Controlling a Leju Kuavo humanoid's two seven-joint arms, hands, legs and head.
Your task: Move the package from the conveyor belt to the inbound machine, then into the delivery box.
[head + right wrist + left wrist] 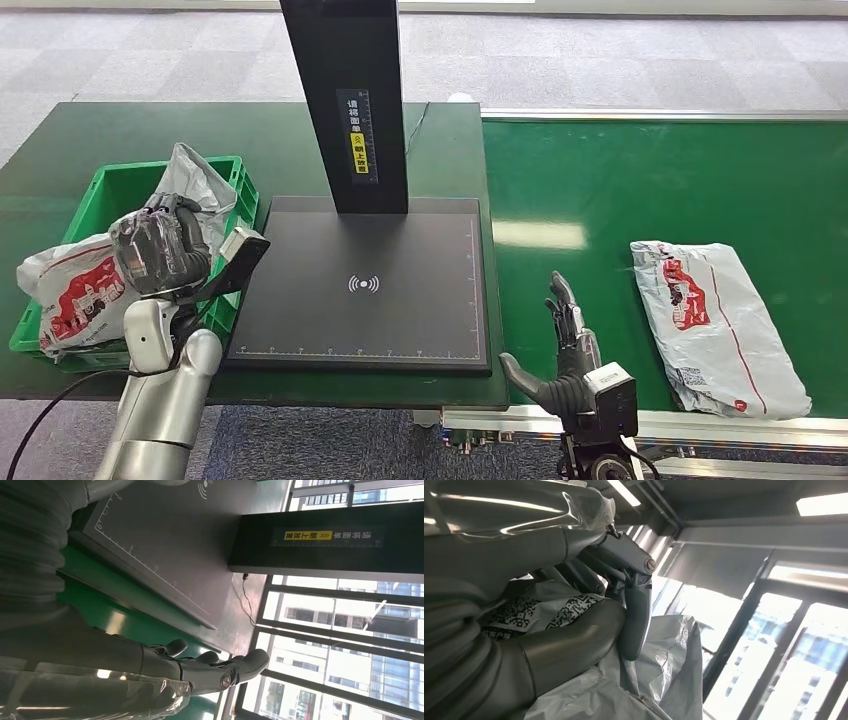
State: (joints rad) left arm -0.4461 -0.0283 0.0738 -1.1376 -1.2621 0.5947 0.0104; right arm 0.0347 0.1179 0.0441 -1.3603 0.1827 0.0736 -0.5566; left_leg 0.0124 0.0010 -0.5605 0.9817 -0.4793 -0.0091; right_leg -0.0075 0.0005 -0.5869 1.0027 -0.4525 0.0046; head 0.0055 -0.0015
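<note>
Your left hand gripped a soft, crinkly package over the green delivery box at left. Your right hand was spread, empty. Lower right, another limp, slippery package lay on the conveyor belt; grasp its middle.

Scanner plate: bare across its front half; black upright post blocks its rear edge. Conveyor belt: open green run between plate and package at its front right. Green crate, surface's left edge: filled by packages and left hand.
</note>
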